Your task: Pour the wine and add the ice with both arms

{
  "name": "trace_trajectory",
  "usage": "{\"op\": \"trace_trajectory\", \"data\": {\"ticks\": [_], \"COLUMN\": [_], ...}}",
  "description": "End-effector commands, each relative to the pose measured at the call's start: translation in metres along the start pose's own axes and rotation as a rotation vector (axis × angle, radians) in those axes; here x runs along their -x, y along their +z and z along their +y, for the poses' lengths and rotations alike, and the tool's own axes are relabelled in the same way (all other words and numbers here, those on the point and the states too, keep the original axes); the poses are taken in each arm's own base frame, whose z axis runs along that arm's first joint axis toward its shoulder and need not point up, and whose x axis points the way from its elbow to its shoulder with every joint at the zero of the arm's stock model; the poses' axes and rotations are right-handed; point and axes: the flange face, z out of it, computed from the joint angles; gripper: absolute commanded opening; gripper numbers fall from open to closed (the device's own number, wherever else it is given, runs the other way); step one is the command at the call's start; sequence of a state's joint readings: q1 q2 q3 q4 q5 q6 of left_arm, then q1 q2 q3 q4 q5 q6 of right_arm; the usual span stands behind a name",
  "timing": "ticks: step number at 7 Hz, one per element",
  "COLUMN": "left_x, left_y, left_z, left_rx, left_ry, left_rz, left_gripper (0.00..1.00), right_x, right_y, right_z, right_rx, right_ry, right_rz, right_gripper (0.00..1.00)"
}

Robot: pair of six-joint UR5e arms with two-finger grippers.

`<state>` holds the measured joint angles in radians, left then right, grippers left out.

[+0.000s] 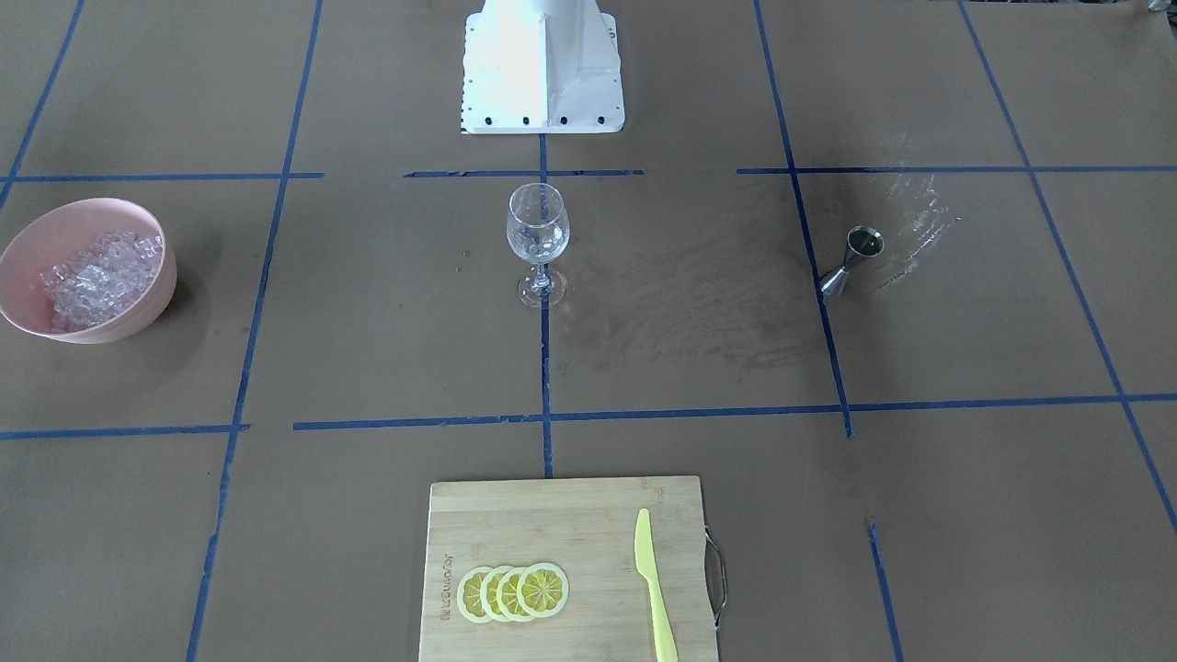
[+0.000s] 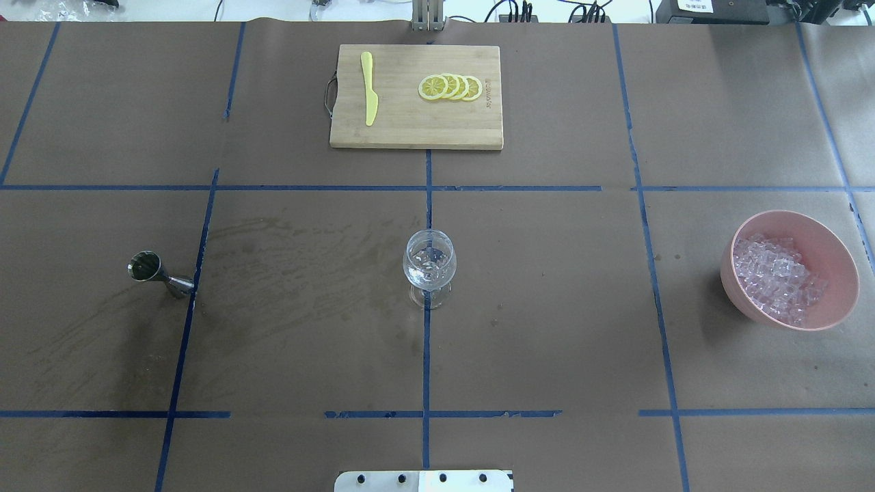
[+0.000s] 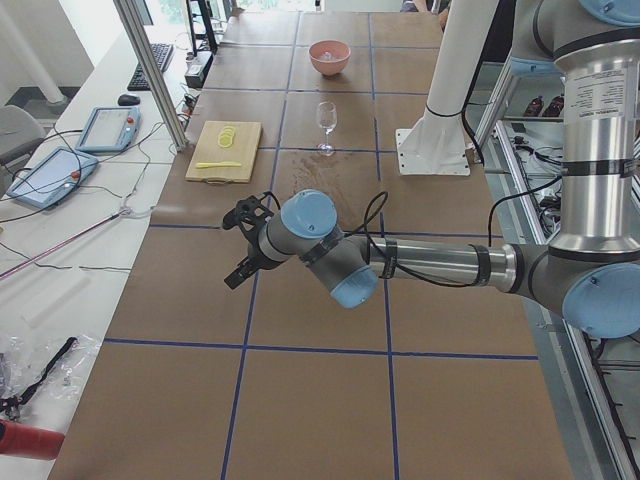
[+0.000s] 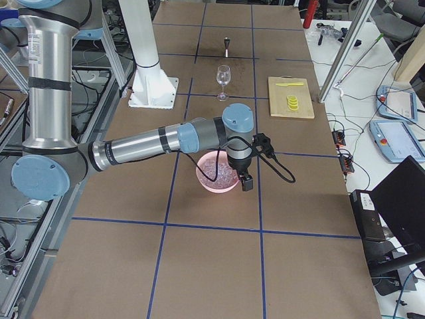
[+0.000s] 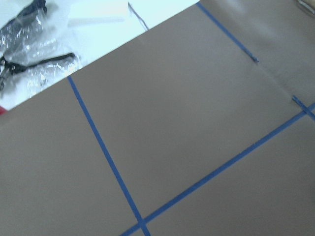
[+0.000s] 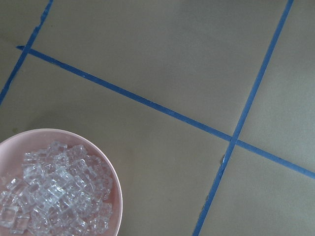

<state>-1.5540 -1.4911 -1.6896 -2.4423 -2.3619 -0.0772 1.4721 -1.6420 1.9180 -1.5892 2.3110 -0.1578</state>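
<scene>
Glass, nearest: wine glass [image 2: 428, 266] upright at bench [image 2: 547, 328] centre; clear cubes seemingly inside already, we cannot confirm. Jigger [image 2: 158, 272] well apart on left side. Ice [image 2: 776, 277] heaped in pink bowl [image 2: 834, 273], well apart on right side. Left hand [image 3: 243, 250] and right hand [image 4: 247, 181] out toward bench ends; both open. Risks, our judgement: slick cubes slipping from grip onto bench; stemmed glass tipped by contact; hands colliding over glass.
</scene>
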Motion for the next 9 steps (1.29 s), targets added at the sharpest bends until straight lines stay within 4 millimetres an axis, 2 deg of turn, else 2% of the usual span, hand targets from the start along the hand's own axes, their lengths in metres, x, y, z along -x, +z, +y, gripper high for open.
{"op": "trace_trajectory", "data": {"ticks": [1, 2, 4, 6, 8, 9], "left_x": [-0.037, -0.075, -0.144, -0.224, -0.279, -0.297], "left_y": [0.023, 0.047, 0.078, 0.098, 0.124, 0.128], "left_z": [-0.010, -0.027, -0.037, -0.029, -0.010, 0.009], "left_rx": [-0.108, -0.148, -0.267, -0.348, -0.426, -0.458], "left_ry": [-0.049, -0.114, -0.229, -0.339, -0.384, -0.389], "left_rz": [0.043, 0.024, 0.049, 0.045, -0.022, -0.043], "left_gripper": [1.00, 1.00, 1.00, 1.00, 1.00, 1.00], "right_x": [-0.002, -0.002, -0.003, -0.003, -0.004, -0.003], "right_y": [0.003, 0.004, 0.005, 0.006, 0.006, 0.006], "right_z": [0.002, 0.003, 0.005, 0.006, 0.007, 0.007], "right_rx": [-0.005, -0.003, -0.001, 0.001, 0.002, 0.001], "right_ry": [-0.003, -0.001, 0.001, 0.003, 0.004, 0.003], "right_rz": [0.000, -0.002, -0.002, -0.003, -0.003, -0.003], "right_gripper": [1.00, 1.00, 1.00, 1.00, 1.00, 1.00]}}
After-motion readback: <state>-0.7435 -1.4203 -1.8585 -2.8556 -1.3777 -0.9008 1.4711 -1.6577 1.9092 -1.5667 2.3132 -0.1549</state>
